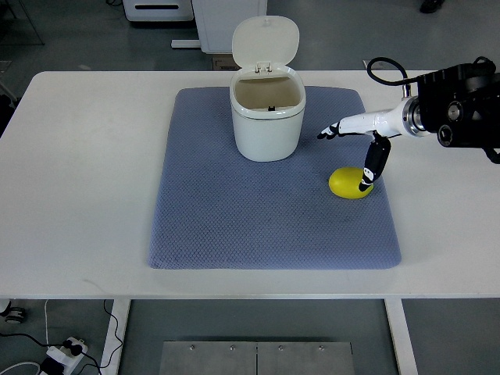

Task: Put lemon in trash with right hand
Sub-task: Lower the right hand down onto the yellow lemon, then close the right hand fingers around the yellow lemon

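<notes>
No readable text, labels, brands, numbers or signs anywhere in the top view. White bin (pixel 266 117) and its raised lid (pixel 266 41): plain, unmarked. Lemon (pixel 348 183), blue mat (pixel 234 211), white table (pixel 78 172): no print. Black housing of the right arm (pixel 461 109): no lettering that can be made out.

A wide white rectangular table (pixel 86 180) with pale metal legs stands on a smooth grey-green floor (pixel 70 35). Beyond its far edge sit white cabinet-like units (pixel 160 9), cut off by the frame. Under the near left corner, a white power strip (pixel 62 351) with dark cables lies on the floor.
</notes>
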You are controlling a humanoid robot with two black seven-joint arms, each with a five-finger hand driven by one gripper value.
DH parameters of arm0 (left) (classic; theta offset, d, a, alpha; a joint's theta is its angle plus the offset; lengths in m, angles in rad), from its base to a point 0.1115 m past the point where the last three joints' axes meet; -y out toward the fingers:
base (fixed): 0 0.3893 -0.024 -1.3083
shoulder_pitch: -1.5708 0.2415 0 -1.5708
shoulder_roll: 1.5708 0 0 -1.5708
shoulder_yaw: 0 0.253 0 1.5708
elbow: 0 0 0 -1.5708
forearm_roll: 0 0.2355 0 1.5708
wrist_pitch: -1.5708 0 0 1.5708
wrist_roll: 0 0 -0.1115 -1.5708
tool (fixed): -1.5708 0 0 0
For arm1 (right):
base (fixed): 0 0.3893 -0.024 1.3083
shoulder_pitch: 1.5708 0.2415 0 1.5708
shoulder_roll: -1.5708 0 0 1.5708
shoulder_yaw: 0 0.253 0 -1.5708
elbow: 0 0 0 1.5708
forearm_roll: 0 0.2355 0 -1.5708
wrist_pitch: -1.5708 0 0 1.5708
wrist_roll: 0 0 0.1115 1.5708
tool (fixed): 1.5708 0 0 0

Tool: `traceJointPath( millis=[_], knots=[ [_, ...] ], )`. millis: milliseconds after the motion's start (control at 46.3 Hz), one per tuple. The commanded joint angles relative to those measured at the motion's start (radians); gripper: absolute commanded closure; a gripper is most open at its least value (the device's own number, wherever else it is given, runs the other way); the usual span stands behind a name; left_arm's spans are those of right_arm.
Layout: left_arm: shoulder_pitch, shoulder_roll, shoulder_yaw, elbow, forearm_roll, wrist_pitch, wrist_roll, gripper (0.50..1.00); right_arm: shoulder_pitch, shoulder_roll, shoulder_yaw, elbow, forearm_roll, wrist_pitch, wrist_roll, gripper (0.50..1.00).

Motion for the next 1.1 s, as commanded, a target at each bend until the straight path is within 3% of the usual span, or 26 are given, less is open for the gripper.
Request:
traceJointPath(
  millis=[0,410,777,1079],
  knots=[
    [0.000,0.000,0.000,0.000,0.000,0.000,0.000,0.500,-0.011,0.000,0.000,0.000,-0.001,-0.012,0.001,0.500],
    [0.000,0.000,0.000,0.000,0.000,0.002,0.000,0.500,-0.100,-0.001,0.000,-0.006,-0.004,-0.089,0.002,0.511],
    [0.000,0.000,0.000,0.000,0.000,0.000,0.000,0.500,-0.124,-0.001,0.000,-0.014,-0.002,-0.101,0.002,0.659],
    [0.000,0.000,0.000,0.000,0.000,0.000,0.000,0.500,-0.129,0.000,0.000,-0.014,0.001,-0.114,0.004,0.703]
  ],
)
